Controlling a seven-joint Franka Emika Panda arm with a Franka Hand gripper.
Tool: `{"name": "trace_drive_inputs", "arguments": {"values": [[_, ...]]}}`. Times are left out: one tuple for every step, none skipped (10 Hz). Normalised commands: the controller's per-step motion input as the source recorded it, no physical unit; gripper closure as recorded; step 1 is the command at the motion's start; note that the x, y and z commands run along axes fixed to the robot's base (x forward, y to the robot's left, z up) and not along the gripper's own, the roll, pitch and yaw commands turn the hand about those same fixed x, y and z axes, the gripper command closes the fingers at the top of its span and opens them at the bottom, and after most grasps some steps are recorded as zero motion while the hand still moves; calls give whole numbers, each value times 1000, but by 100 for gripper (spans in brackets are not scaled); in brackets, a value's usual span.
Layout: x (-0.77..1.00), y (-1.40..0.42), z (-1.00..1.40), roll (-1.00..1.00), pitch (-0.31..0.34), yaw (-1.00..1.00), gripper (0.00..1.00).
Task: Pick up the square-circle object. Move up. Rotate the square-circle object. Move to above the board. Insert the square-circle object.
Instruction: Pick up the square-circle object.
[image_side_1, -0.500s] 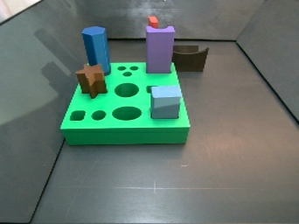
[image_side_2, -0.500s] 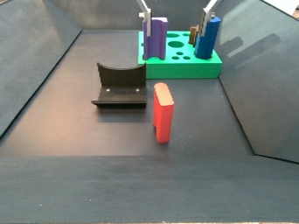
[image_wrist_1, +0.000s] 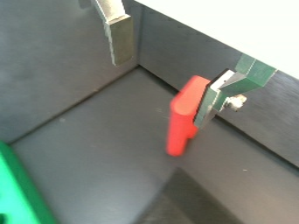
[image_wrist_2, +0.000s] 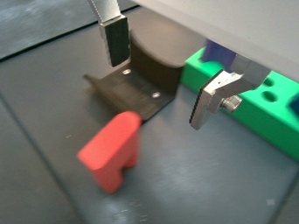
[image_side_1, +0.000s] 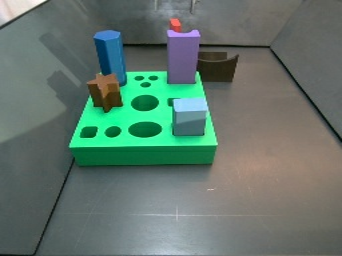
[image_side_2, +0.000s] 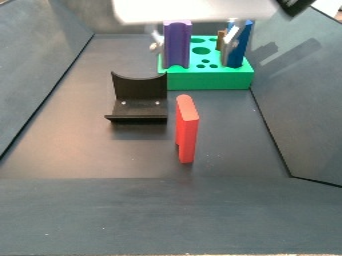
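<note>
- I'm on step 1, the pick-up: my gripper (image_wrist_2: 158, 83) hangs above the floor, fingers spread wide, gripping nothing.
- The square-circle object (image_side_2: 186, 127) stands upright on the floor beside the fixture (image_side_2: 138, 97), apart from the board (image_side_2: 207, 63).
- Next, I'd centre over it and descend.

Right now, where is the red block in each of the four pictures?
Wrist view: red block just ahead of the open gripper, by one finger.
Wrist view: block on the floor below the gripper.
Side view: only its tip shows behind the purple block.
Side view: standing mid-floor.
Shared landmark: green board.
</note>
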Motion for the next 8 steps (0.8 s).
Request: {"name": "trace_drive_inputs", "arguments": {"values": [[386,546,-349,-169,186,20,0],[249,474,-386,-121,116,23,0],[0,360,-629,-104,0,129,0],[-51,206,-746,0,-30,186,0],[-140,183,-740,46,-54,171,0],[-74,174,-709,41,-30,163,0],[0,174,-649,0,0,149,0],[0,114,-451,-49,0,69,0]]}}
